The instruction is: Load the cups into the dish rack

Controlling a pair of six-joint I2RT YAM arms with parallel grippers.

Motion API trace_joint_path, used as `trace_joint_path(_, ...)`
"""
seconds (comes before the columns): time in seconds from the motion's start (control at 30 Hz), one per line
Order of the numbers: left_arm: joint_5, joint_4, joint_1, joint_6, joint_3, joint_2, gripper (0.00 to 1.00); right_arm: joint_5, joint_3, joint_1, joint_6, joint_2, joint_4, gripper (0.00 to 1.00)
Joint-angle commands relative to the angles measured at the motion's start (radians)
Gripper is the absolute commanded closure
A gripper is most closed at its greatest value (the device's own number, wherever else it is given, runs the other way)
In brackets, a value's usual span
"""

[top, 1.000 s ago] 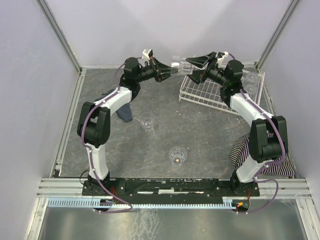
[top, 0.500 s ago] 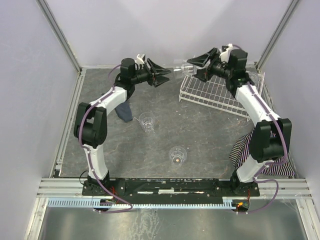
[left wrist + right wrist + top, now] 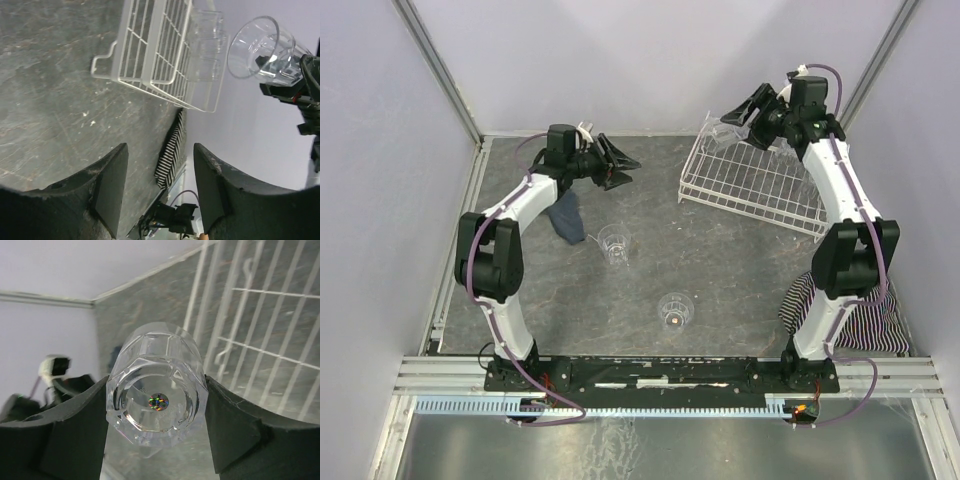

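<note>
Right gripper clamped on a clear cup, raised over the far left corner of the white dish rack at far right, left gripper with fingers apart and empty, left of the rack, second cup standing mid-table, third cup nearer.

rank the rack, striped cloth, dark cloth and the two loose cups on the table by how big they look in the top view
1. rack
2. striped cloth, though partly hidden
3. dark cloth
4. left cup and near cup: they look alike, so no ranking between them
</note>
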Motion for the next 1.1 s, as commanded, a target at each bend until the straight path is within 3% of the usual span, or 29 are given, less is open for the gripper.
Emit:
trace_joint_path(0.0, -0.017, -0.094, 0.02, 0.134, 0.023, -0.051, 0.39, 0.213, 0.133, 0.003, -0.223, 0.038, -0.137, 0.89)
trace_joint_path(0.27, -0.038, -0.183, 0.027, 0.205, 0.09, 0.0, 0.38, 0.433, 0.291, 0.013, -0.348, 0.168, -0.2, 0.91)
trace_joint_path(0.57, -0.028, -0.224, 0.04, 0.22, 0.189, 0.078, 0.38, 0.558, 0.595, 0.03, -0.424, 0.336, -0.432, 0.92)
trace_joint_path(1.07, 0.022, -0.199, 0.047, 0.22, 0.209, 0.143, 0.38, 0.67, 0.34, 0.0, -0.506, 0.178, -0.47, 0.94)
